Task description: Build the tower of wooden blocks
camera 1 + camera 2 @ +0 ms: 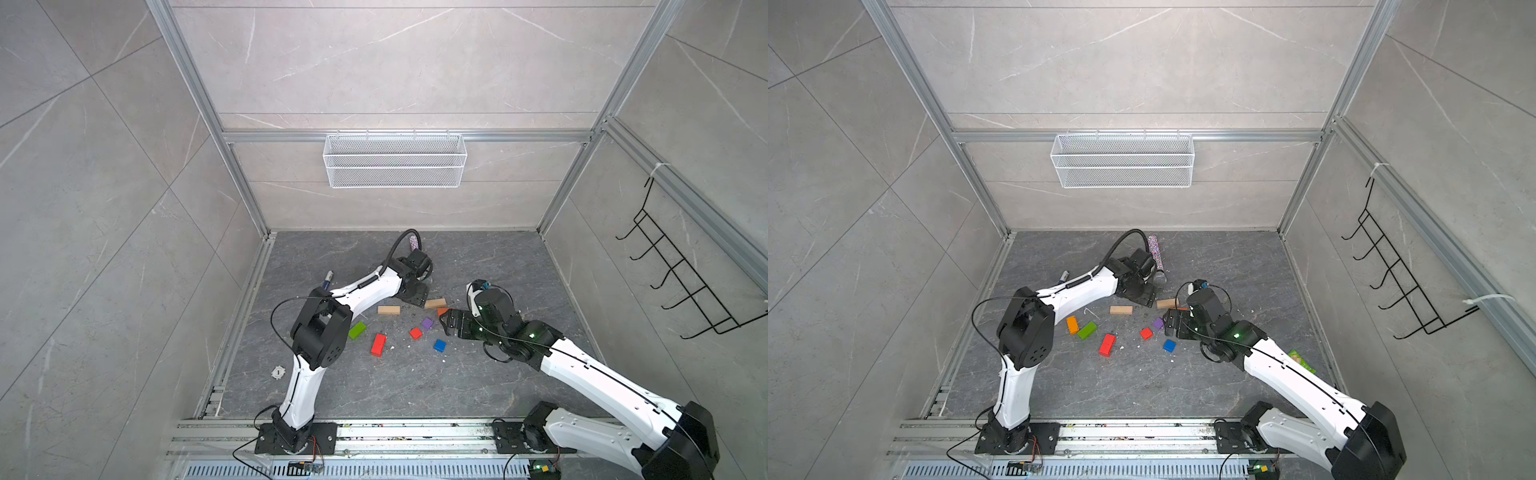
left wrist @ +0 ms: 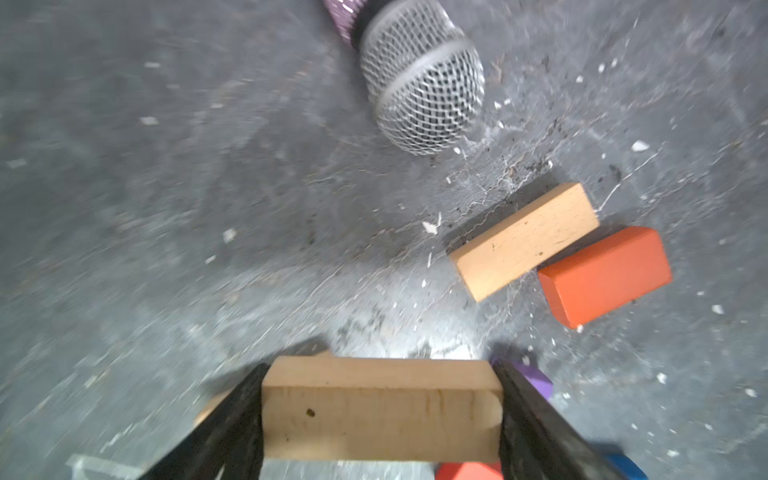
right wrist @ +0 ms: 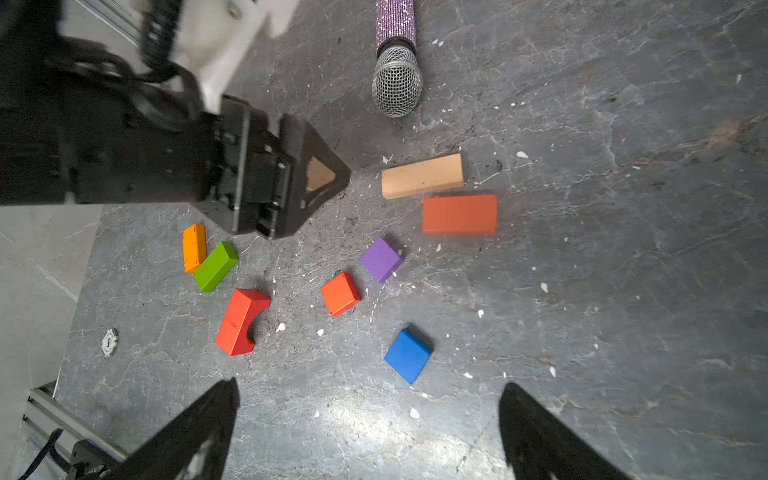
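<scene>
The only readable writing was a "1" on the small white chip [image 3: 109, 341], near the edge of the bench [image 3: 623, 291].

The left pincer [image 2: 379, 370] was partly closed on a tan block [image 2: 380, 415], clamping its two short ends. The block's long axis ran straight across from jaw to jaw, level and lifted clear of the bench. The right pincer [image 3: 370, 384] was spread wide with nothing between its jaws, near the blue cube [image 3: 408, 355].

The other wood blocks lay loose on the bench in a single layer. A second tan block [image 3: 422, 176] lay near the mesh head of the microphone [image 3: 397, 81]. The red-orange oblong [image 3: 459, 214] lay just beside it, long sides parallel. In both top views these two ran roughly left to right. So did a third tan block [image 1: 388, 310], just left of the left pincer.

The green oblong [image 3: 216, 266] and the orange oblong [image 3: 194, 248] touched and formed a narrow V. The red arch block [image 3: 241, 322] lay near them, its long axis running roughly toward the back wall in both top views. The red cube [image 3: 340, 294] and the purple cube [image 3: 381, 259] sat between the two pincers.
</scene>
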